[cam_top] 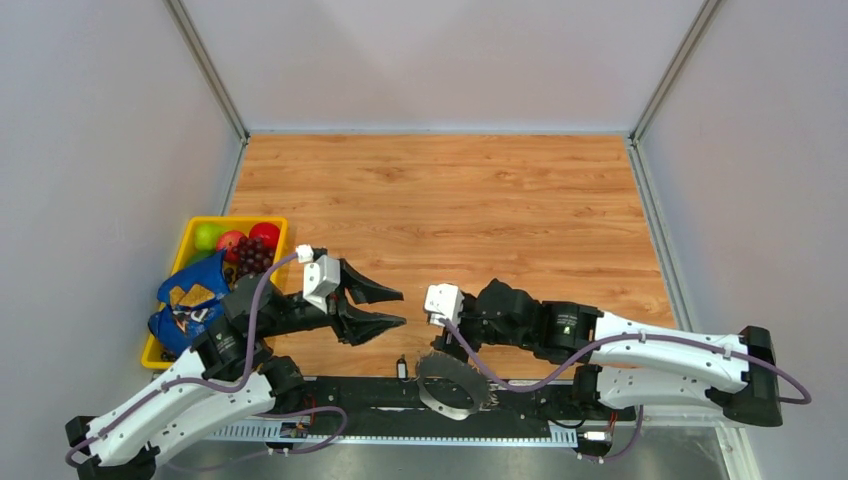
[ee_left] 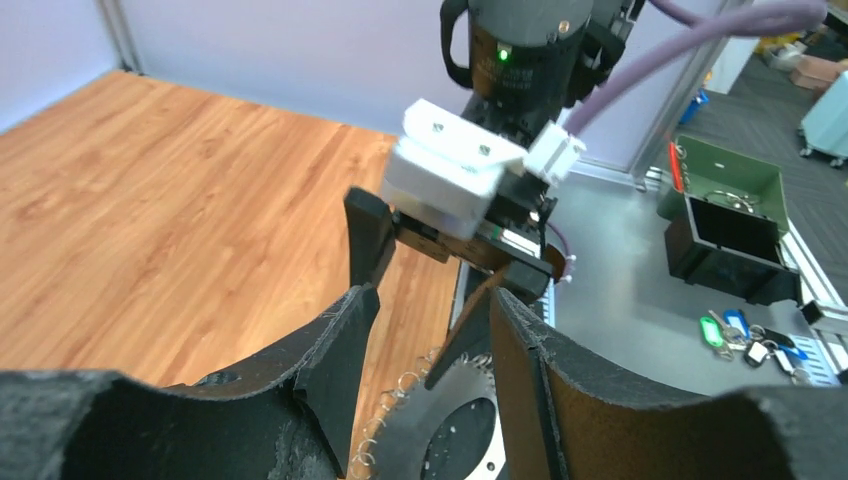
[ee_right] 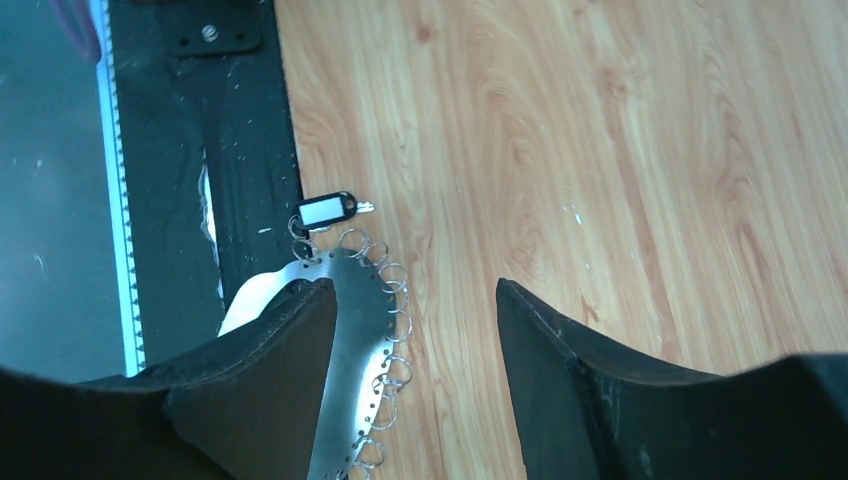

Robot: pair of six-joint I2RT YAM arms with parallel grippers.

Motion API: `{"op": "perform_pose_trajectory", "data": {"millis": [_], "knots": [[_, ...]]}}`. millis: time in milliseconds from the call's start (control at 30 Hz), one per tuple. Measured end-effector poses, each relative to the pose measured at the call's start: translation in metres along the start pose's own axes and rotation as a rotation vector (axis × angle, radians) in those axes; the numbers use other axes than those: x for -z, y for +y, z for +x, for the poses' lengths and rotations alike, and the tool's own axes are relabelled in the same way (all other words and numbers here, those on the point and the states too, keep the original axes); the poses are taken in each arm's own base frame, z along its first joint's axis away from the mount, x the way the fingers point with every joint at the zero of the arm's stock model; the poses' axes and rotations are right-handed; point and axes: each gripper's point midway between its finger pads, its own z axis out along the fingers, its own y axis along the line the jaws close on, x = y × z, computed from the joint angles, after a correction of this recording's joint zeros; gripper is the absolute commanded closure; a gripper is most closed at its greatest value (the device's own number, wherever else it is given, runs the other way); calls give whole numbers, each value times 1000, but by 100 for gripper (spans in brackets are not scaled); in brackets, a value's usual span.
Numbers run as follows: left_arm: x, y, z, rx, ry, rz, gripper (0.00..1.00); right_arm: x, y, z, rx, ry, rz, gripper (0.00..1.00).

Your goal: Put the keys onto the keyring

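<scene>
The keyring [cam_top: 448, 385] lies at the table's [cam_top: 450, 200] near edge, between the arms. One black-headed key [ee_right: 328, 210] sits at its fringe and looks hooked on, though I cannot be sure. The right claw [ee_right: 415, 300] hangs above it, wide open and empty. The left claw [cam_top: 400, 308] hovers just left, also open and empty.

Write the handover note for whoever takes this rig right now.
Left gripper: open, empty, hovering to the left of the keyring.
Right gripper: open, empty, over the keyring, one finger across its band.
Key with the black tag: lying at the keyring's edge.
Done: cannot tell whether that key is hooked on.
Left: check it, and hook it on if it is loose.
</scene>
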Motion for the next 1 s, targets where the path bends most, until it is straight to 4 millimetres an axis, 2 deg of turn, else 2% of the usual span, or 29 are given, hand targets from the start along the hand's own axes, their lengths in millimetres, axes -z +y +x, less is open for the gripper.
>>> {"op": "perform_pose_trajectory", "data": {"millis": [100, 267, 333, 433, 567, 800, 1000], "knots": [[8, 3, -2, -19, -18, -38, 43, -12, 11, 13, 61, 5, -66, 32], [17, 12, -1, -29, -26, -111, 43, -28, 25, 60, 188, 78, -153, 31], [21, 17, 0, -31, -23, -147, 42, -34, 29, 71, 249, 102, -184, 30], [28, 25, 5, -31, -1, -202, 42, -44, 36, 77, 327, 110, -225, 31], [38, 31, 8, -40, 23, -261, 40, -58, 45, 83, 416, 112, -279, 39], [49, 40, 11, -56, 31, -326, 39, -76, 59, 104, 527, 168, -358, 51], [50, 42, 15, -54, 44, -339, 39, -86, 66, 95, 582, 151, -392, 53]]}}
